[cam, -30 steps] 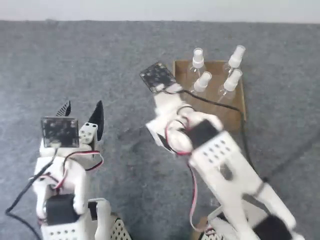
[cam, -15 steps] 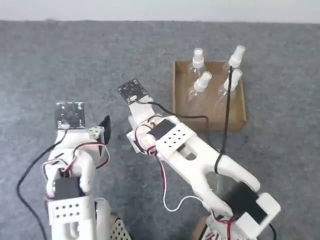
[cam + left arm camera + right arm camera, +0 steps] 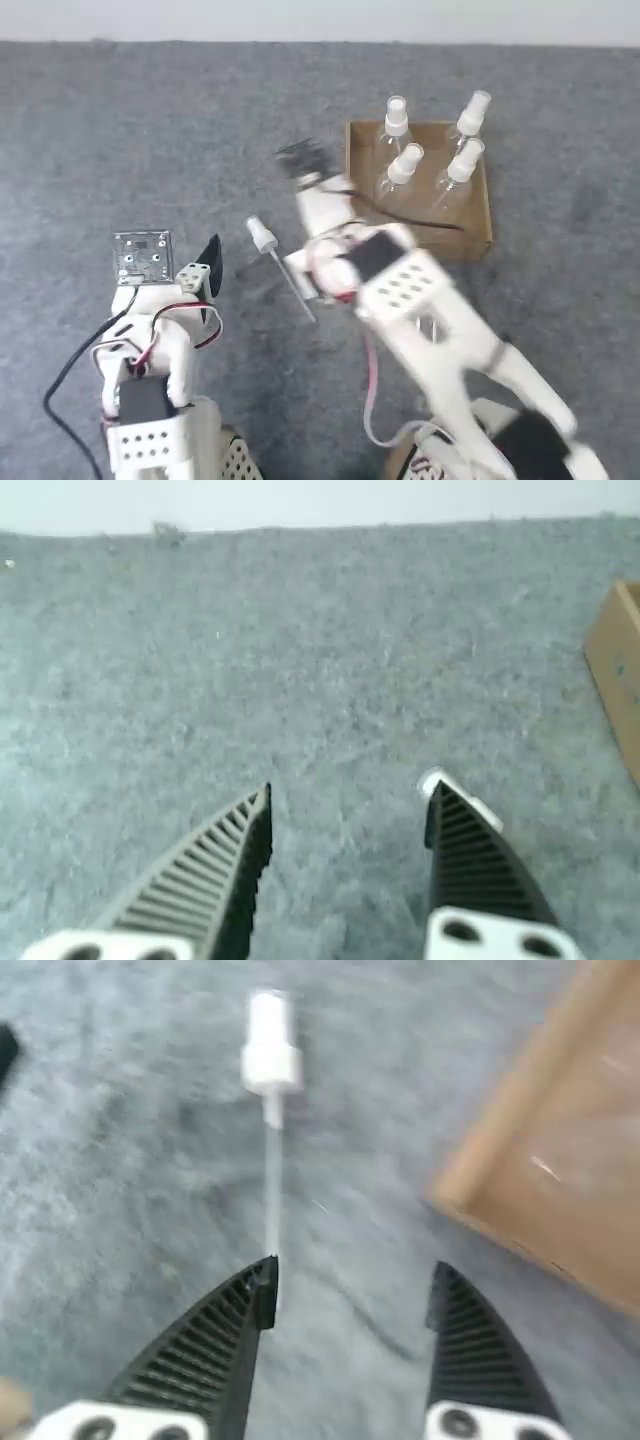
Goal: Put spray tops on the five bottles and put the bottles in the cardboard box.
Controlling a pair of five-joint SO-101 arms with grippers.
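Note:
A loose white spray top (image 3: 263, 236) with a long thin tube lies flat on the grey carpet, left of the cardboard box (image 3: 470, 238). In the right wrist view the spray top (image 3: 270, 1055) lies ahead of my right gripper (image 3: 355, 1265). That gripper is open and holds nothing, and the tube's end reaches to one fingertip. Several clear bottles with spray tops (image 3: 403, 165) stand upright inside the box. My left gripper (image 3: 350, 790) hovers open and empty over bare carpet, with a white piece (image 3: 432, 780) peeking from behind one finger.
The right arm's white body (image 3: 410, 290) stretches across the table between the spray top and the box. The left arm (image 3: 150, 350) stands at the near left. A corner of the box (image 3: 615, 665) shows at the edge of the left wrist view.
The right arm has swung back toward the box, and the spray top now lies uncovered on the carpet. The left arm has moved down toward the carpet.

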